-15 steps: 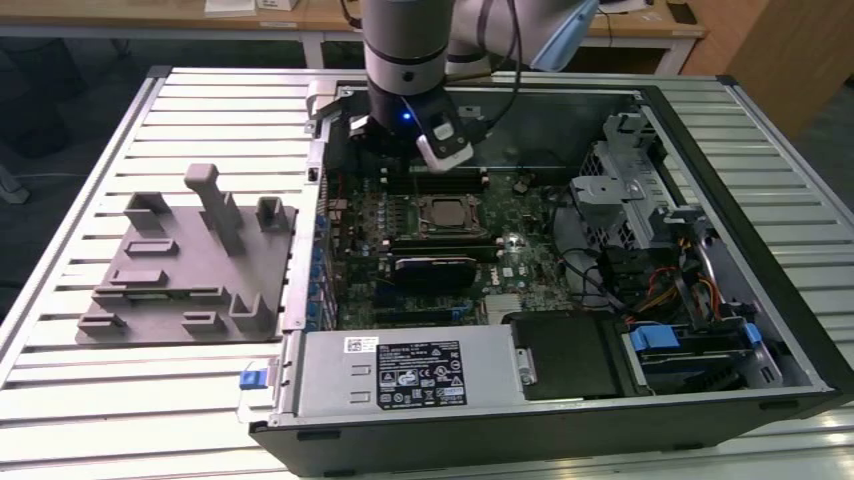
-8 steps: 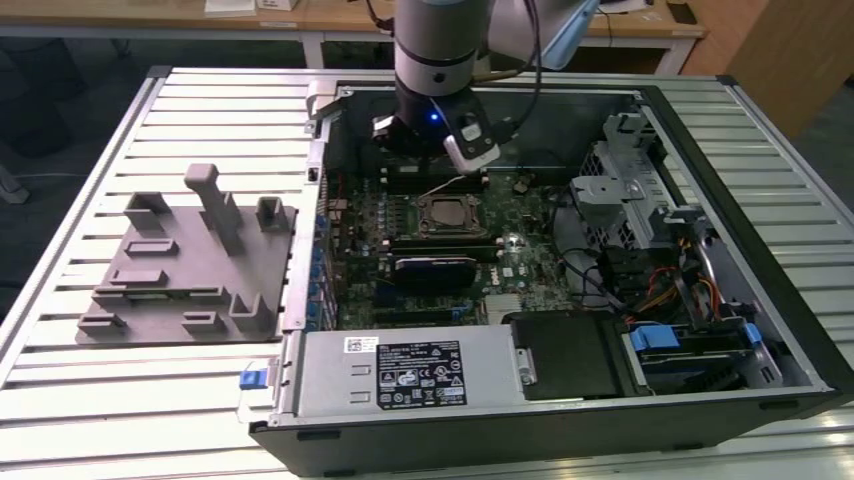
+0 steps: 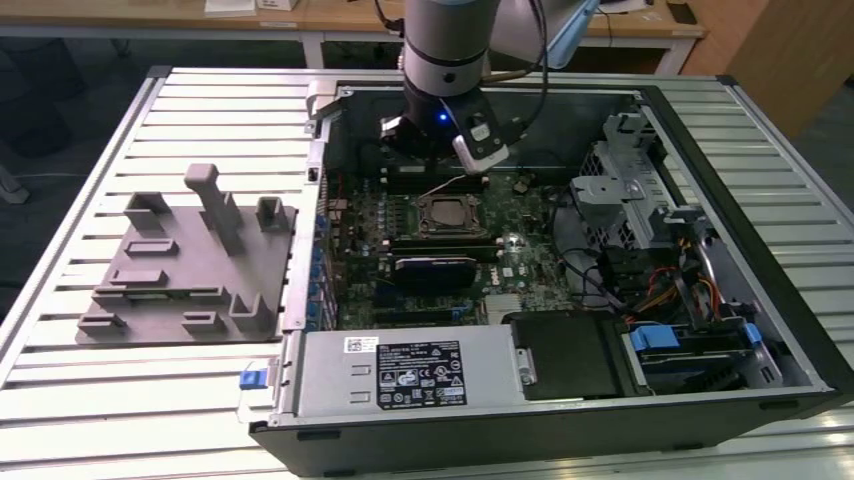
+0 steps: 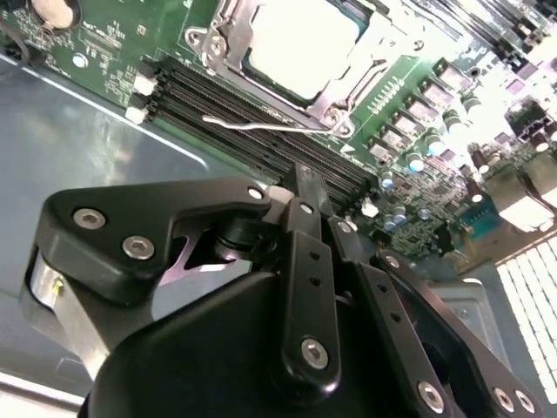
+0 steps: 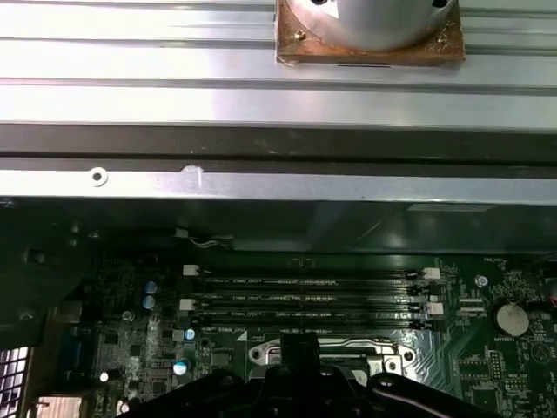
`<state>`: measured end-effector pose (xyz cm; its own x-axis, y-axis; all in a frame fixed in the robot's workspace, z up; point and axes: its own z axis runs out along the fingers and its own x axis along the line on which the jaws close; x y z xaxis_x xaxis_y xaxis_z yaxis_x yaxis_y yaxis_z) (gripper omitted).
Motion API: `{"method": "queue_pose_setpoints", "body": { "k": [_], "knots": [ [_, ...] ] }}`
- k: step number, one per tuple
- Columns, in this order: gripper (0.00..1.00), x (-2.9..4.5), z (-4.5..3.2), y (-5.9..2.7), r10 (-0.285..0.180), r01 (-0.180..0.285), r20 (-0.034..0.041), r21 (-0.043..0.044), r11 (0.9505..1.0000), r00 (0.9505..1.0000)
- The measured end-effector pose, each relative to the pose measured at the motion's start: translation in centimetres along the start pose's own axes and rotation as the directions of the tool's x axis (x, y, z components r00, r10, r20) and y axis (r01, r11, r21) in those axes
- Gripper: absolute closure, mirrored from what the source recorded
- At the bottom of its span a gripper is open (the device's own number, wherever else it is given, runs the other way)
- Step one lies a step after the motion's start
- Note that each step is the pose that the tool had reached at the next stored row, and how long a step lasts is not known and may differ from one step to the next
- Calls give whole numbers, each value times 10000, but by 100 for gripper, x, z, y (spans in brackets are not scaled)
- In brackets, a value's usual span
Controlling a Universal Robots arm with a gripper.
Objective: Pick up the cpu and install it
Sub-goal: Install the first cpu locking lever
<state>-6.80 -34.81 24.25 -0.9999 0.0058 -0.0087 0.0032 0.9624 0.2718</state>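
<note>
The cpu (image 3: 445, 213) lies flat inside the black metal-framed socket (image 3: 416, 222) on the green motherboard, in the middle of the open computer case. In the second wrist view its silvery-white top (image 4: 300, 43) shows inside the socket frame (image 4: 228, 43), and a thin wire lever (image 4: 252, 124) sticks out beside it. My gripper (image 3: 430, 160) hangs over the memory slots (image 3: 430, 180) just behind the socket, apart from the cpu. Its black linkage (image 4: 300, 183) shows close up with nothing visible in it. The same linkage (image 5: 300, 370) appears above the socket in the first wrist view.
A grey plastic tray (image 3: 174, 270) with upright posts stands on the slatted table at the exterior view's left. Inside the case (image 3: 694, 180) are a metal power supply (image 3: 400, 375) at the front, a drive cage (image 3: 627, 170) and cables at the right.
</note>
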Motion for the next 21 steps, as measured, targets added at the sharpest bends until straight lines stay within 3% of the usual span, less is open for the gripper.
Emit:
{"method": "queue_pose_setpoints", "body": {
  "k": [2,6,10,13,21],
  "knots": [
    [89,0,9,-3,45,-45,162,13,10000,9999],
    [89,0,29,-10,172,-173,417,13,9998,9990],
    [89,-1,54,-17,313,-314,616,7,9995,9976],
    [89,-6,81,-24,412,-413,693,-1,9991,9967],
    [89,-76,206,-59,681,-677,766,-83,9977,9947]
  ]
}}
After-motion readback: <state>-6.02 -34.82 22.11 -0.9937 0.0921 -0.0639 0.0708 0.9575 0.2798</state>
